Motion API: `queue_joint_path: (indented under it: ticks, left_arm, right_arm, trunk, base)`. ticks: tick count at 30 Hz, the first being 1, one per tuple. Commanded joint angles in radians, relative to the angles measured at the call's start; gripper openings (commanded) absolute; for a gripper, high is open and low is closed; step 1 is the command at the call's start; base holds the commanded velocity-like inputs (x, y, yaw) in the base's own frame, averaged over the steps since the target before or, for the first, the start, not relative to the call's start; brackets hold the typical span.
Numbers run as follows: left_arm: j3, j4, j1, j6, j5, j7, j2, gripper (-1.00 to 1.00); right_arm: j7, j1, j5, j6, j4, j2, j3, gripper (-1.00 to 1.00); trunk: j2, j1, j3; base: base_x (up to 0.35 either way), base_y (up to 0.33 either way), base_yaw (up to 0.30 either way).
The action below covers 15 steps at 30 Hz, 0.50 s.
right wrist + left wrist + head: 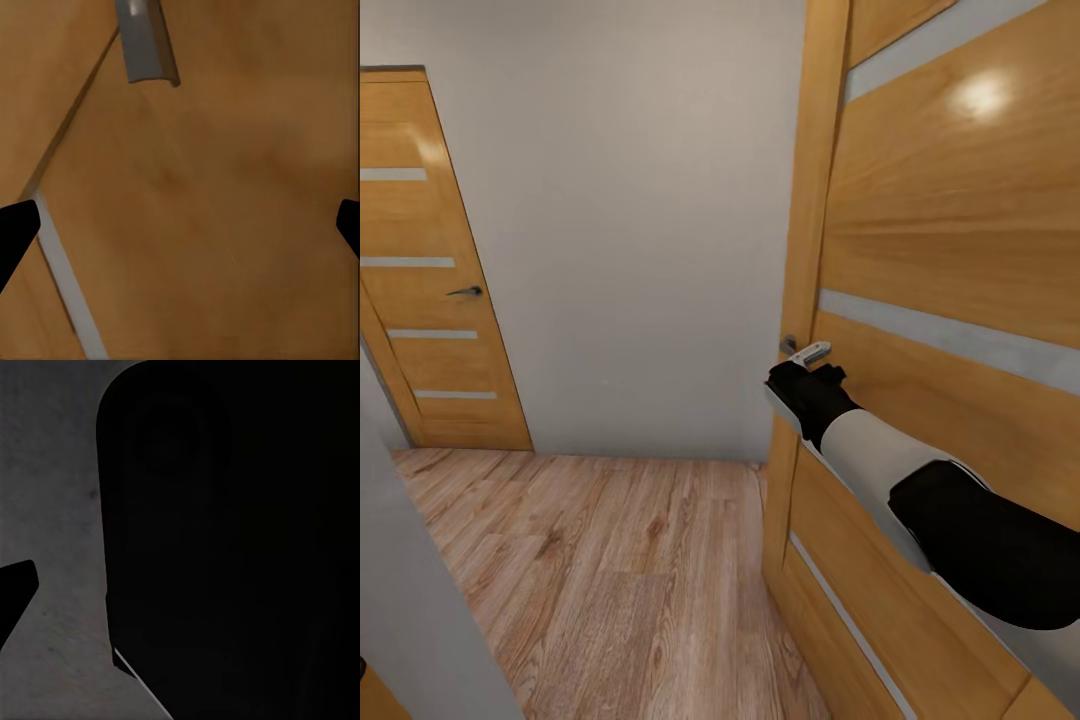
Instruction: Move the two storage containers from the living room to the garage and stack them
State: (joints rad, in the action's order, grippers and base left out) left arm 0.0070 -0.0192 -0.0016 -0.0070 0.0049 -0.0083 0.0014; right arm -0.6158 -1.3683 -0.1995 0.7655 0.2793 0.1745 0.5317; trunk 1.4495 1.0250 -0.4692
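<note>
Two wooden doors show: one far door on the left, one near door on the right. The right gripper, fingers wide apart, sits just under the near door's one silver handle. I cannot tell about the left gripper's fingers. The floor is light wood planks.

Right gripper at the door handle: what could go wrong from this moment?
1. The right gripper sits open beside the silver handle, not around it; in the right wrist view the handle lies off to one side of the fingertips, so closing may miss it.
2. The forearm runs close along the wooden door, so a swing could scrape or jam against it.
</note>
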Motion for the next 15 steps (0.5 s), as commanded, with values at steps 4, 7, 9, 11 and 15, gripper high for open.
queue_joint_path:
  ticks: [4,7,9,11,15]
  left_arm:
    - [0.001,-0.001,0.000,-0.001,0.001,-0.001,0.000,1.00]
    - [0.001,-0.001,0.000,-0.001,0.001,-0.001,-0.001,1.00]
    - [0.001,-0.001,0.000,-0.001,0.001,-0.001,-0.002,1.00]
    - [0.001,-0.001,0.000,-0.001,0.001,-0.001,-0.002,1.00]
    - [0.001,-0.001,0.000,-0.001,0.001,-0.001,-0.003,1.00]
  right_arm:
    - [-0.010,-0.002,0.015,0.012,-0.001,0.000,0.018,1.00]
    - [-0.010,-0.002,0.014,0.012,-0.001,0.000,0.022,1.00]
    - [-0.010,-0.002,0.014,0.012,-0.002,0.000,0.024,1.00]
    - [-0.010,-0.002,0.014,0.012,-0.002,0.000,0.025,1.00]
    - [-0.010,-0.002,0.013,0.012,-0.002,0.000,0.026,1.00]
  trunk:
    - [0.001,0.000,-0.001]
    - [0.001,0.000,-0.001]
    - [0.001,0.000,-0.001]
    - [0.001,0.000,-0.001]
    - [0.001,0.000,-0.001]
  base:
    - [0.000,0.000,0.000]
    - [0.000,0.000,0.000]
    - [0.000,0.000,0.000]
    - [0.000,0.000,0.000]
    - [0.000,0.000,0.000]
